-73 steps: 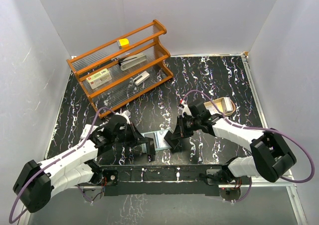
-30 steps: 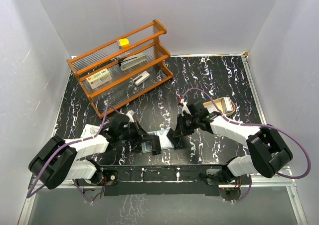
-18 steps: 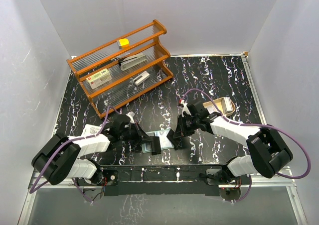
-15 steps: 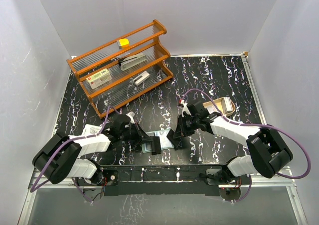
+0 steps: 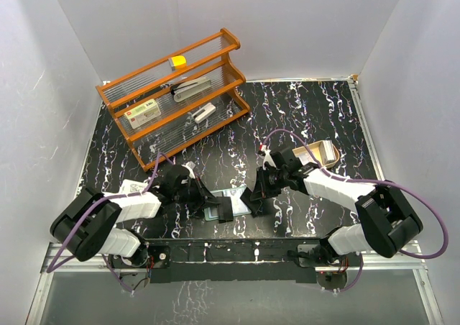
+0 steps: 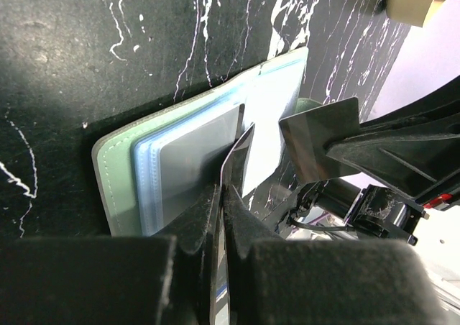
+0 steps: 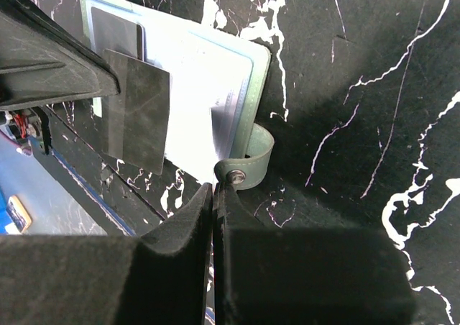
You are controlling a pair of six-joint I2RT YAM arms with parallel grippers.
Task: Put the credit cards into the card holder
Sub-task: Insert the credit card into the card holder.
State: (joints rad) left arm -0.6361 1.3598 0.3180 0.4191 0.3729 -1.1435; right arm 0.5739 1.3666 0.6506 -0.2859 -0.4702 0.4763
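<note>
The card holder (image 5: 231, 198) lies open near the table's front edge, green outside and pale blue-grey inside (image 6: 180, 152) (image 7: 208, 73). My left gripper (image 5: 224, 211) (image 6: 228, 168) is shut on a thin credit card (image 6: 238, 147). That card shows edge-on over the left page, and as a dark rectangle (image 7: 136, 113) in the right wrist view. My right gripper (image 5: 253, 199) (image 7: 215, 185) is shut at the holder's snap strap (image 7: 251, 168).
An orange wooden rack (image 5: 176, 88) stands at the back left with a white red-labelled box (image 5: 144, 111) and other small items. A tan tray (image 5: 323, 152) sits behind the right arm. A pale flat thing (image 5: 129, 188) shows by the left arm.
My left arm has folded in closer to its base, and its gripper has slid slightly right over the holder. The right gripper has hardly moved. Both stay shut.
</note>
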